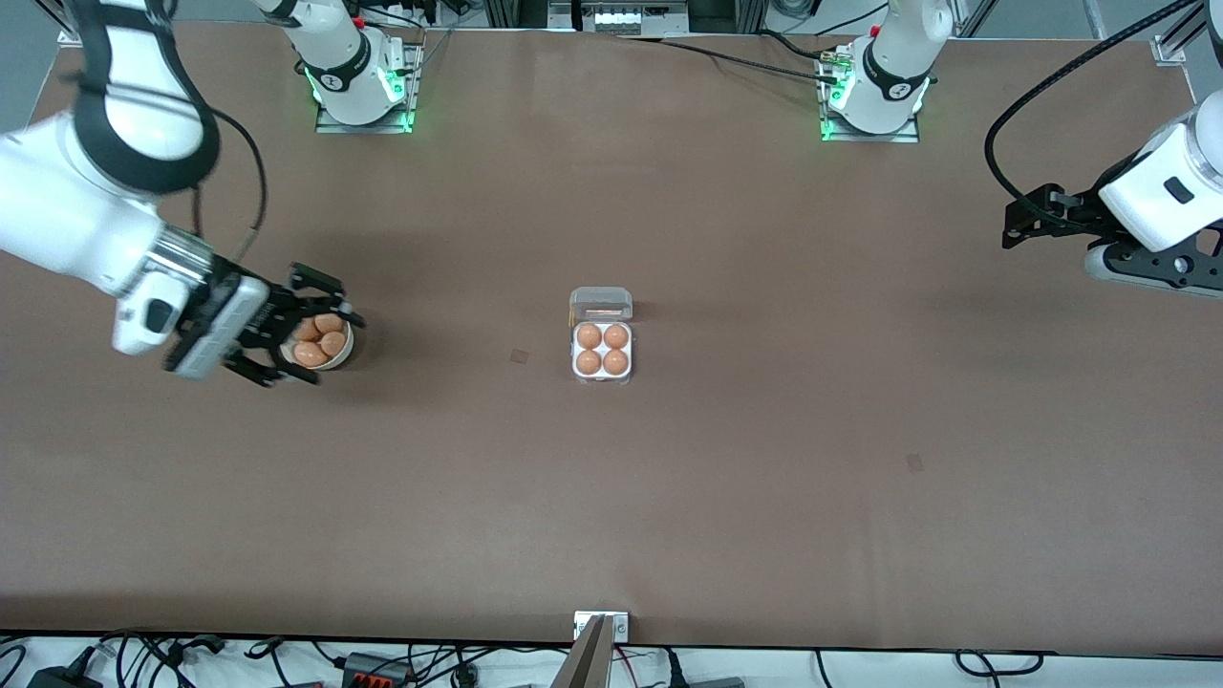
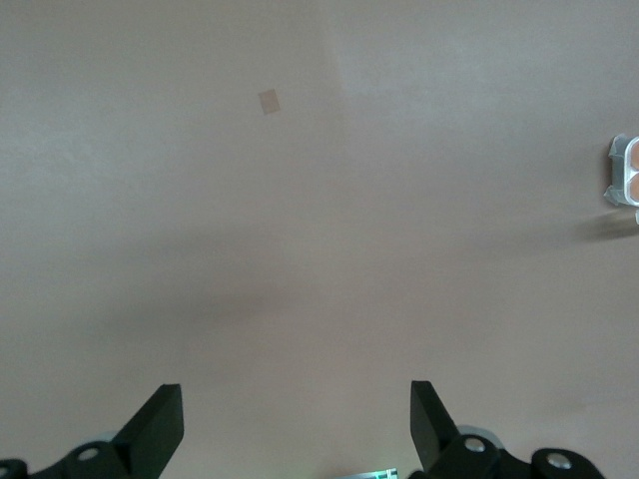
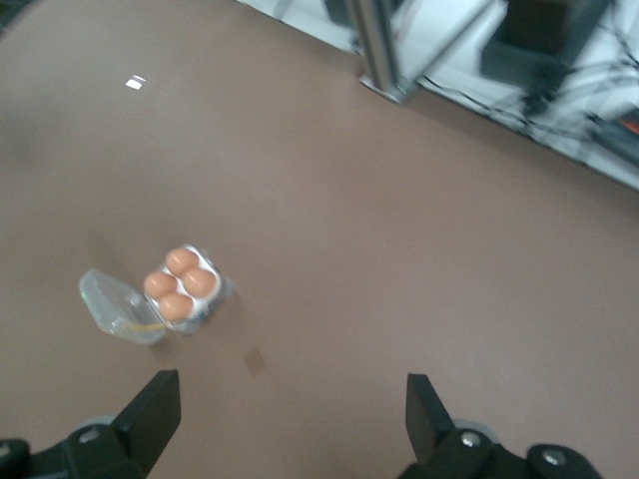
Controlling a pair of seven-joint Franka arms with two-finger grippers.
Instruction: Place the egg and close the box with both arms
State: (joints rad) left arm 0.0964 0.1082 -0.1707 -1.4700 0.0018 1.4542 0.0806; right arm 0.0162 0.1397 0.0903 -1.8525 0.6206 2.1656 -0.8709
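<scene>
**Carton filled, lid up, both claws spread and empty**

Front view: brown worktop, matte, with two small darker square patches, one just toward the right arm's end from the box, one nearer the camera toward the left arm's end. Box at mid-worktop, four eggs in its cells, clear lid hinged back at 12 o'clock of the tray. Round white bowl of more eggs toward the right arm's end. Right claw over that bowl, fingers spread wide, nothing gripped. Left claw over bare worktop at the left arm's end, waiting. Green lights at both arm bases; cables and power strips along the white edge nearest the camera. No legible writing anywhere.

Left wrist view: left claw wide apart, empty, above plain worktop; one square patch; corner of the box at 3 o'clock.

Right wrist view: right claw wide apart, empty; box well apart, lid open, four eggs inside; metal post and cables at 1 o'clock.
</scene>
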